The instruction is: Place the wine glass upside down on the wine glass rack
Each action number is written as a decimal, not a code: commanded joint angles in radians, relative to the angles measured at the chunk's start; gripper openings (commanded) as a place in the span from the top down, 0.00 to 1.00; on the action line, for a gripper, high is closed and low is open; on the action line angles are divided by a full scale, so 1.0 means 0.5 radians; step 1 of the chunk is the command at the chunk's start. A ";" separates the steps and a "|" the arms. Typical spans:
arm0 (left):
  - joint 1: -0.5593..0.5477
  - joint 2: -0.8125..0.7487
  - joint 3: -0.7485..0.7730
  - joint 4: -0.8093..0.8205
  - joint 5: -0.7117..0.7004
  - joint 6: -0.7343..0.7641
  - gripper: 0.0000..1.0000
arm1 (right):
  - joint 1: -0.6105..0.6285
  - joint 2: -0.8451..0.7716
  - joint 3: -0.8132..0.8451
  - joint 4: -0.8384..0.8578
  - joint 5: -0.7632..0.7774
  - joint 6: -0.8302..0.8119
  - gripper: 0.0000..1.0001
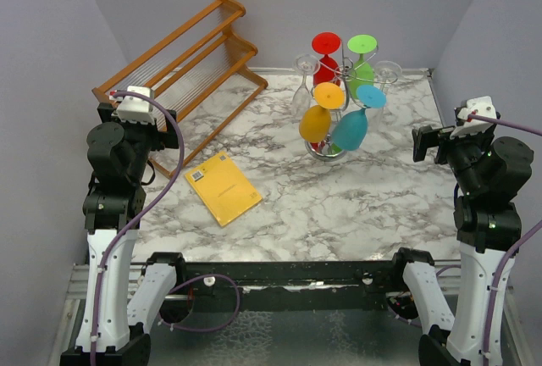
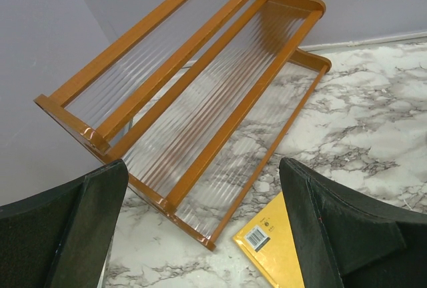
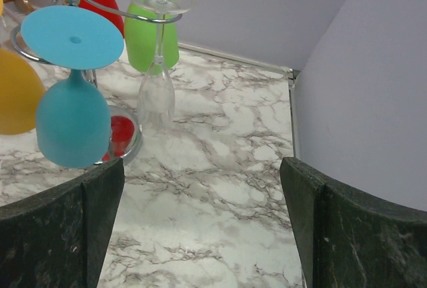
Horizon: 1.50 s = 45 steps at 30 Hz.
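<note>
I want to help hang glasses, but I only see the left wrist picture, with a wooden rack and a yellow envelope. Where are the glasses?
Observer: Hanging upside down on a silver wire stand, right of the wooden rack.
Operator: How many? What colors?
Observer: Six: red glass, green glass, orange glass, blue glass, and two clear glasses.
Operator: Is the right arm holding one?
Observer: No, the right end effector is open and empty.

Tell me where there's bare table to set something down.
Widest bare marble lies between the yellow envelope and the right arm, in front of the wine glass rack. Crowded: around that rack's hanging glasses, and the back left, taken by the wooden rack.
</note>
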 commanded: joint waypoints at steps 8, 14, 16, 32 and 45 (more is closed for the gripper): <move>0.012 -0.163 -0.008 -0.110 -0.065 0.051 0.01 | -0.013 -0.092 0.028 -0.091 -0.060 -0.122 0.00; 0.012 -0.155 -0.022 -0.087 -0.076 0.038 0.01 | -0.018 -0.093 0.012 -0.075 -0.074 -0.125 0.00; 0.011 -0.154 -0.031 -0.078 -0.075 0.036 0.01 | -0.019 -0.076 0.019 -0.069 -0.072 -0.124 0.01; 0.012 -0.122 -0.107 -0.029 -0.062 0.027 0.01 | -0.018 -0.062 -0.053 -0.026 -0.110 -0.115 0.00; 0.012 -0.128 -0.132 -0.003 -0.125 0.025 0.01 | -0.019 -0.040 -0.038 -0.015 -0.105 -0.098 0.01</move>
